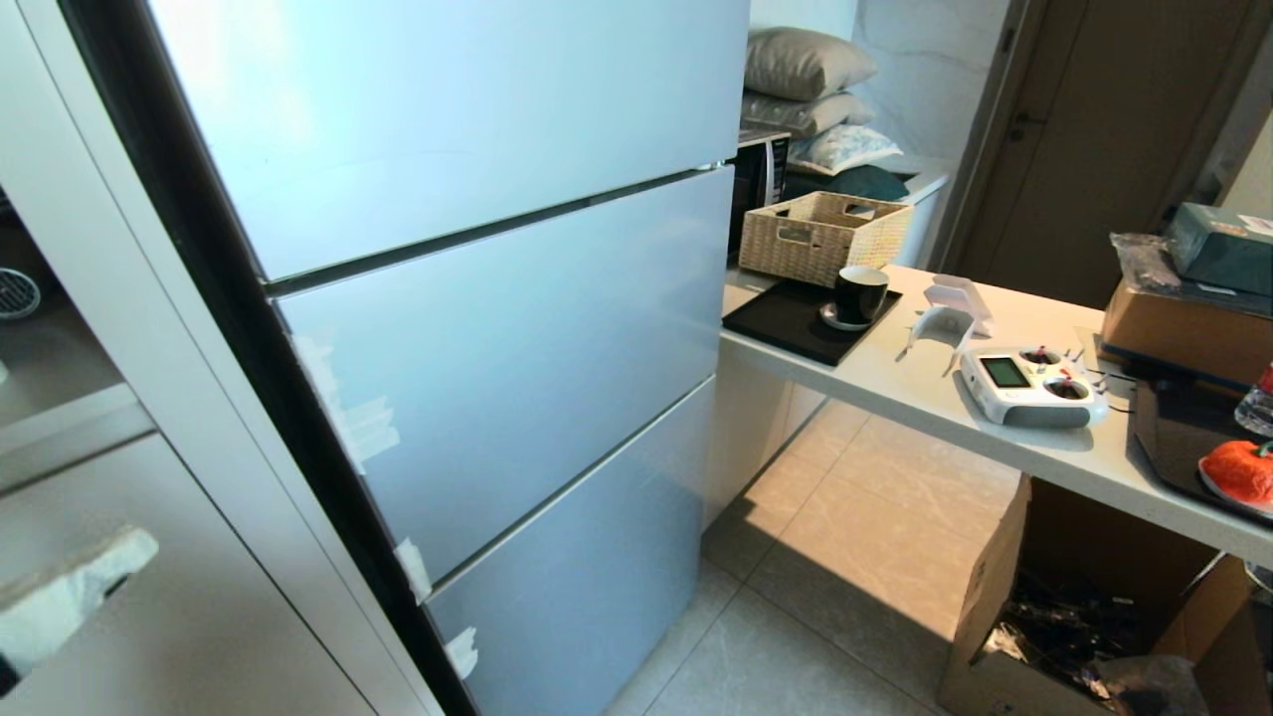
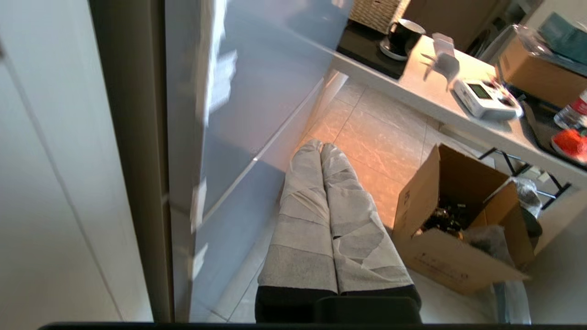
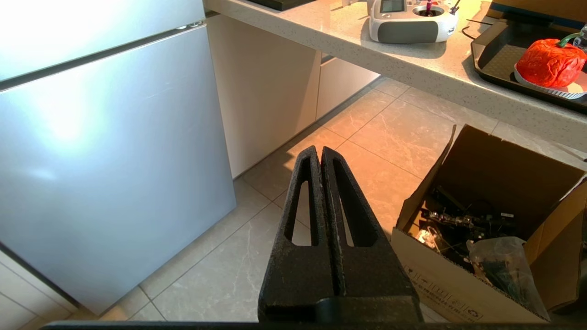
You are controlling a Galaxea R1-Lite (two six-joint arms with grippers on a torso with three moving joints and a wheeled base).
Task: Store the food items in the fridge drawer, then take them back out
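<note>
Glossy pale blue-grey panels face you: the fridge (image 1: 477, 298) stands shut, its flat fronts split by thin dark seams, so the fridge drawer is hidden from you. Scraps of white tape (image 1: 358, 418) cling along the left edge.

Your left pincer (image 2: 321, 146) has long fingers wrapped in pale, crinkled tape, pressed together and empty, held nearly level in front of the pale cabinet left of the fridge. Your right pincer (image 3: 319, 153) is matte black, rough-grained, with slotted fingers; these too are pressed tight together and grip nothing.

One food item, a knobbly orange-red toy pepper (image 3: 550, 62) with a green stem, sits on a small white scalloped dish (image 3: 557, 89) inside a black tray (image 3: 493, 59) on the speckled stone counter (image 1: 895, 383). You cannot see the second item.

Also on that counter are a white radio controller (image 1: 1029, 386), a black cup (image 1: 859, 293) on a saucer over a black mat, and a woven basket (image 1: 820, 234). An open cardboard box (image 3: 481, 220) on the floor beneath the counter holds dark tangled hardware and a clear plastic bag. Grey pillows (image 1: 806, 65) are stacked at the back.
</note>
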